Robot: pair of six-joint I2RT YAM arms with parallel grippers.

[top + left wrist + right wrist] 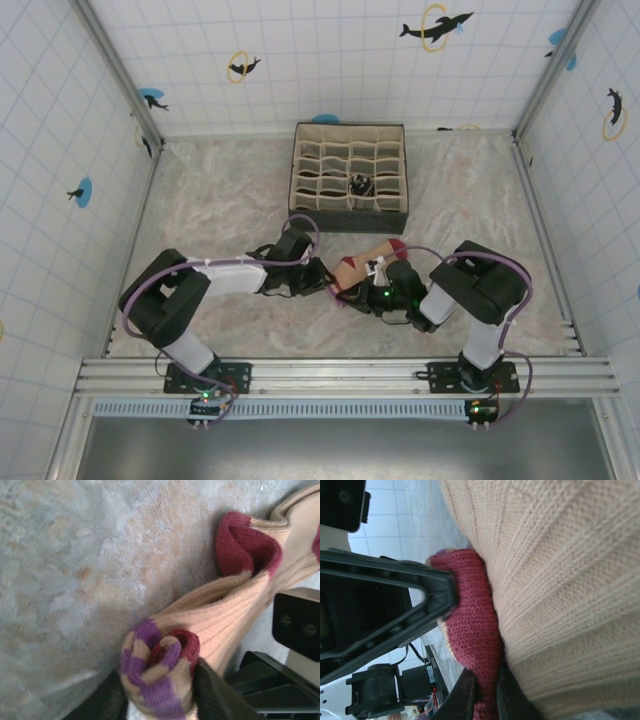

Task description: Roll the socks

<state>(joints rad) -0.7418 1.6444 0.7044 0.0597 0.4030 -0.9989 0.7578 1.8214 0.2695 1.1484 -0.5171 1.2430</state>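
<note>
Table: marbled beige-grey top; tiled walls w/ dolphin stickers on 3 sides.
Left arm: bent inward, wrist reaching to table centre.
Right arm: bent inward too, wrist close to the left one.
Organizer box: far centre of table; dark outer walls, beige dividers, many small cells.
Peach sock: on table btwn the 2 grippers, near side of box and apart from it; ribbed peach body, dark red patches, purple stripes at one end.
Rolled end: striped end curled into a tight roll, dark red at core (left wrist view).
Left gripper: fingers on both sides of rolled end, closing on it.
Right gripper: jaws pressed together on a dark red part of peach sock, fabric squeezed btwn them.
Striped sock: small dark-and-white bundle in one cell, right of box centre; too small for detail.
</note>
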